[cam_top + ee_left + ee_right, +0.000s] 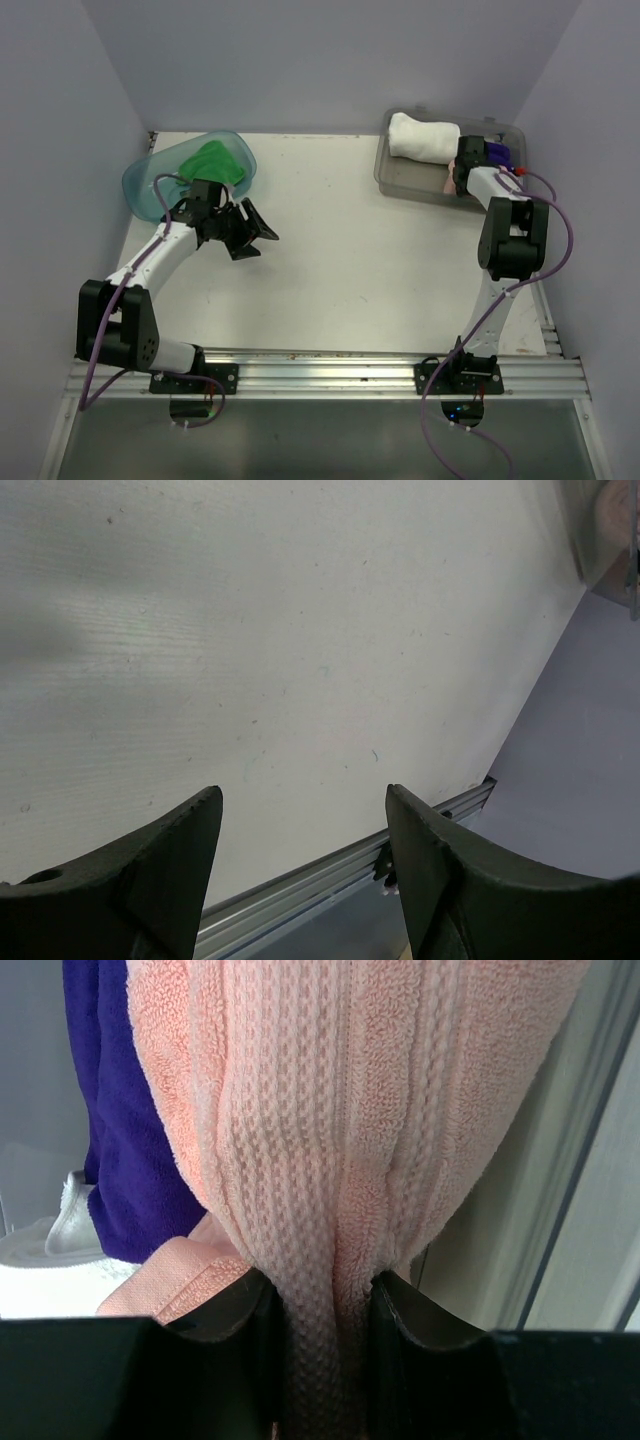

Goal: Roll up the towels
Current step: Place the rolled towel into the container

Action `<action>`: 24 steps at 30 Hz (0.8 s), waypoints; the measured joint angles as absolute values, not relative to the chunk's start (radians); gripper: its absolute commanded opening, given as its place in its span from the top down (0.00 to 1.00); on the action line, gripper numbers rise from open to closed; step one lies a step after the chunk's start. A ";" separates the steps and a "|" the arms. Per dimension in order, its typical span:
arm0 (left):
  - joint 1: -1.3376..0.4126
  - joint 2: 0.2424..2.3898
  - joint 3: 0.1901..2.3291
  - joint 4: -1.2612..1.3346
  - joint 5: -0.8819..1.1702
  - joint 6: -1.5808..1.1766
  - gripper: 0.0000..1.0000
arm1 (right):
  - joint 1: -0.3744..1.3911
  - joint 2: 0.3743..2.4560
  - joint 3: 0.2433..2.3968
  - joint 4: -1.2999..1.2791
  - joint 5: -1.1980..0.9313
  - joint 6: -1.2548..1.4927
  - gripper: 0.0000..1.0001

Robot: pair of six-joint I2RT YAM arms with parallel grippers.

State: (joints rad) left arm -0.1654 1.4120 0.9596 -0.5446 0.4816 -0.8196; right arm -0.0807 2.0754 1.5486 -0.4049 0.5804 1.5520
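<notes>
The white table (340,240) holds the grey tray (392,175). Far to the left of the tray is the teal tub (140,185).

Inside the tray, at its back left, lies the white towel (425,137), rolled up fat and neat. The green towel (212,160) is far left of the tray, in the tub. It looks bunched up, not rolled, so I think it is the one left to do.

The pink towel (340,1110) is in the tray, at the near side and to the right of the white one. The purple towel (130,1160) is in the tray too, touching the pink one.

The right claw (322,1310) is in the tray, pinched tight on the pink towel. The left claw (300,820) is well left of the tray, over the bare table, with its fingers wide apart and nothing in them.

What could go wrong? The soft loops of the pink towel might stick to the fingers when they let go. Then the towel could lift up with the claw and come unrolled. A pull could also bump the purple towel or slide the light tray.
</notes>
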 measured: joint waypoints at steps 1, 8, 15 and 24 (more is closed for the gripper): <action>-0.165 1.412 0.960 -0.545 0.482 -0.820 0.30 | -0.081 2.075 1.549 -0.405 0.580 1.552 0.69; -0.165 1.412 0.960 -0.545 0.482 -0.819 0.30 | -0.081 2.064 1.554 -0.420 0.583 1.552 0.39; -0.165 1.412 0.960 -0.545 0.482 -0.818 0.30 | -0.081 2.040 1.569 -0.518 0.584 1.551 0.31; -0.165 1.392 0.960 -0.544 0.483 -0.815 0.30 | -0.081 1.961 1.547 -0.593 0.590 1.538 0.28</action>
